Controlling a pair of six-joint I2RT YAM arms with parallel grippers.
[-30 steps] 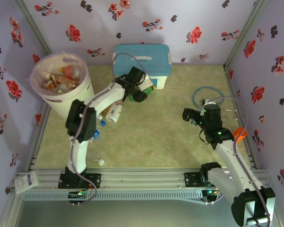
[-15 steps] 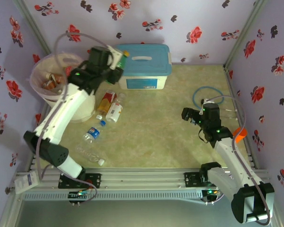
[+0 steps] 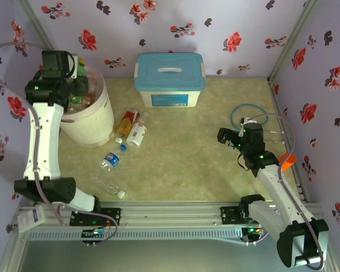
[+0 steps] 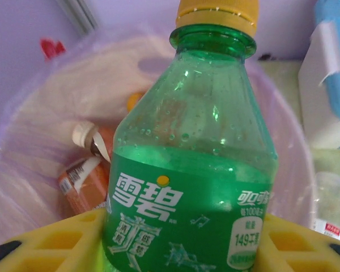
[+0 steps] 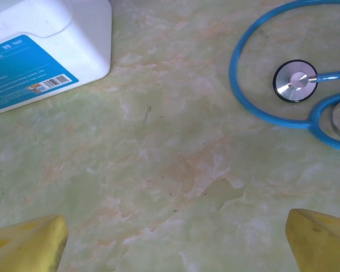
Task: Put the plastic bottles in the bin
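Observation:
My left gripper (image 3: pixel 75 72) hangs over the bin (image 3: pixel 96 122), a round white bucket with a pinkish liner (image 4: pixel 39 113). It is shut on a green plastic bottle (image 4: pixel 192 170) with a yellow cap, held upright between the yellow fingers (image 4: pixel 51 241). Below it, inside the bin, lie several bottles (image 4: pixel 82 175). On the floor right of the bin lie an amber bottle (image 3: pixel 126 122), a white-labelled bottle (image 3: pixel 137 135), a blue-labelled bottle (image 3: pixel 109 160) and a clear bottle (image 3: pixel 107 186). My right gripper (image 3: pixel 224 137) is open and empty, low over bare floor (image 5: pixel 175 249).
A white box with a light-blue lid (image 3: pixel 170 71) stands at the back middle, its corner (image 5: pixel 39 39) ahead of the right gripper. A blue stethoscope (image 3: pixel 246 116) lies at the right. An orange cylinder (image 3: pixel 287 160) sits by the right wall. Flowered walls close three sides.
The left arm swung left from in front of the blue-lidded box to above the bin, carrying the green bottle. The right arm has not moved.

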